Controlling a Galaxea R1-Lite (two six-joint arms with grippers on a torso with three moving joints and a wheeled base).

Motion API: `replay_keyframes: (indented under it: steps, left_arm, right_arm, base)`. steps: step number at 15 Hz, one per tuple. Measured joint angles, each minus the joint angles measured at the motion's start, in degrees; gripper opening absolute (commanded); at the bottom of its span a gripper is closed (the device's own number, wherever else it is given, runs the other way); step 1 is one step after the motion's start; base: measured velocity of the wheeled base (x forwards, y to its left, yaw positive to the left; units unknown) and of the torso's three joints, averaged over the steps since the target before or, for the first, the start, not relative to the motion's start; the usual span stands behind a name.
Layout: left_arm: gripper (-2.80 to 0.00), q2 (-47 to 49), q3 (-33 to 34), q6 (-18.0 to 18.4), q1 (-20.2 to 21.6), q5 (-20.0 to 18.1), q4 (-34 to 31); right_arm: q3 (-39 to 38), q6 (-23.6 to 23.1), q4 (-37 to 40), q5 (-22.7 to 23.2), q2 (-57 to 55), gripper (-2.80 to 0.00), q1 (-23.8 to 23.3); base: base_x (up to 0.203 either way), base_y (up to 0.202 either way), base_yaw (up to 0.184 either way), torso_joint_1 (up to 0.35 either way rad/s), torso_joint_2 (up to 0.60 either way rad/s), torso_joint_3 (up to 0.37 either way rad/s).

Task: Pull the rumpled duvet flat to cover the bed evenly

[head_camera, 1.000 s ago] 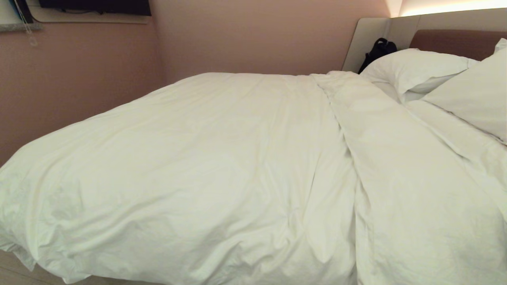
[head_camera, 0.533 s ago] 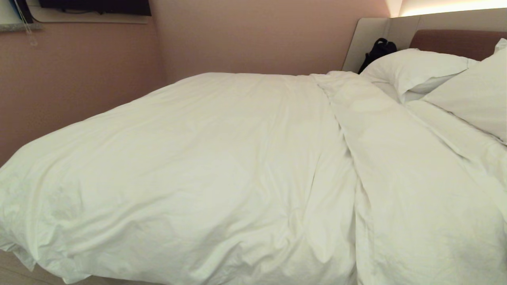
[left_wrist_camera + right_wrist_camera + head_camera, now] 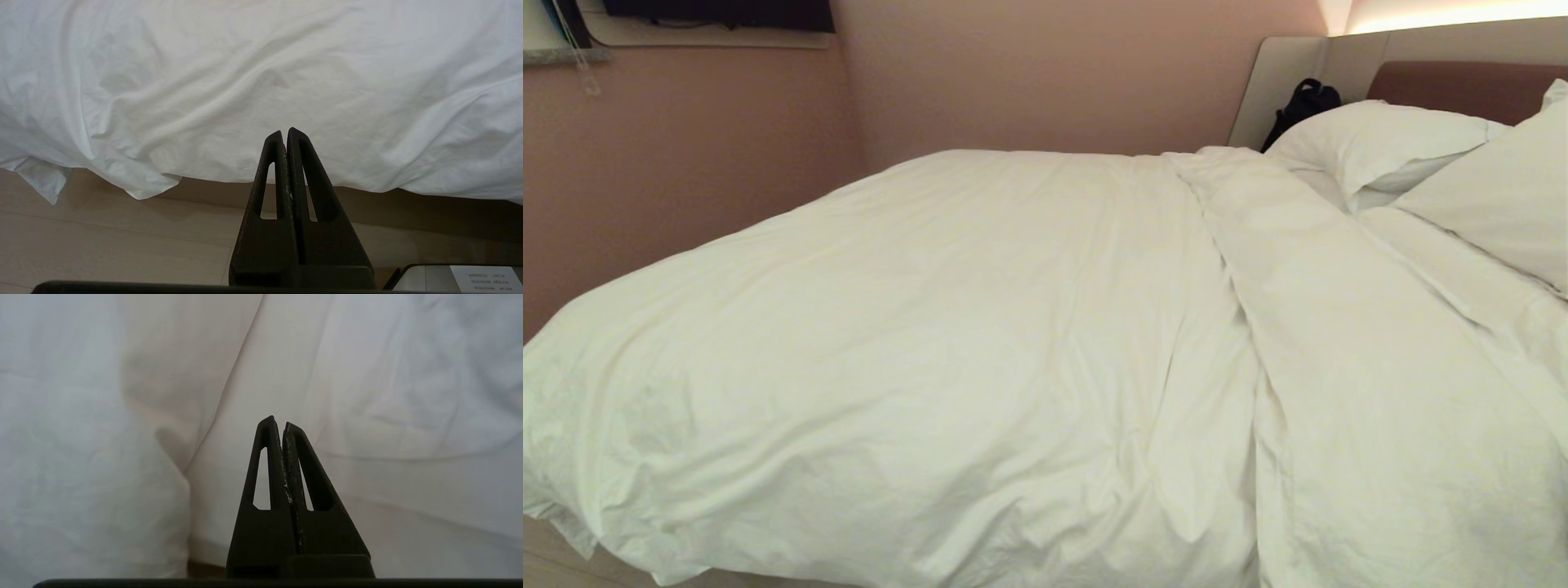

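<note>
The duvet fills the head view's centre, a fold running up right of middle. Your right gripper and left gripper are both pressed together, empty: open before pinching that fold.

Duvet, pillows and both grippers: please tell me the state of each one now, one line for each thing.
duvet: spread over the bed, wrinkled, with a long fold ridge toward the pillows; near edge hangs over the side, above the floor.
pillows: lying at the headboard, uncovered.
left gripper: jaws shut, empty, in front of the duvet's hanging edge.
right gripper: jaws shut, empty, in front of the duvet.
</note>
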State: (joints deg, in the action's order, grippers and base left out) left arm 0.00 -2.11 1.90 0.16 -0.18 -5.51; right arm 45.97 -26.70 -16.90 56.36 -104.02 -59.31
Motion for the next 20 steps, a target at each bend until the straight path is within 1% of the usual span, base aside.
replay_keyframes:
  steps: [4, 7, 8, 11, 13, 17, 20]
  left_arm:
    - [-2.8, 0.0, 0.0, -0.01, -0.02, 0.0, 0.0]
    - [-2.8, 0.0, 0.0, 0.0, 0.0, 0.0, 0.0]
    - [-2.8, 0.0, 0.0, 0.02, 0.0, 0.0, 0.0]
    - [-2.8, 0.0, 0.0, 0.02, 0.0, 0.0, 0.02]
    - [-2.8, 0.0, 0.0, 0.0, 0.0, 0.01, 0.0]
    - [-2.8, 0.0, 0.0, 0.0, 0.0, 0.01, -0.02]
    - [-2.8, 0.0, 0.0, 0.02, 0.0, -0.02, 0.0]
  right_arm:
    - [-0.22, -0.1, -6.07, -0.04, 0.3, -2.8, 0.07]
    - [-0.28, 0.31, -7.66, 0.01, 0.27, -2.8, 0.07]
    - [-0.34, 0.6, -7.52, 0.13, 0.22, 0.0, 0.13]
    - [-0.28, 2.24, -6.09, 1.43, -0.01, 0.0, 0.47]
    - [0.76, 3.02, -4.23, 3.27, -0.43, 0.0, 0.85]
    - [5.6, 2.97, 2.32, 9.05, -1.52, 0.0, 2.1]
    - [7.44, 1.09, 9.52, 13.71, -2.77, 0.0, 3.97]
  base:
    - [0.0, 0.0, 0.0, 0.0, 0.0, 0.0]
    - [0.0, 0.0, 0.0, 0.0, 0.0, 0.0]
    - [0.0, 0.0, 0.0, 0.0, 0.0, 0.0]
    - [0.0, 0.0, 0.0, 0.0, 0.0, 0.0]
    - [0.0, 0.0, 0.0, 0.0, 0.0, 0.0]
    - [0.0, 0.0, 0.0, 0.0, 0.0, 0.0]
    - [0.0, 0.0, 0.0, 0.0, 0.0, 0.0]
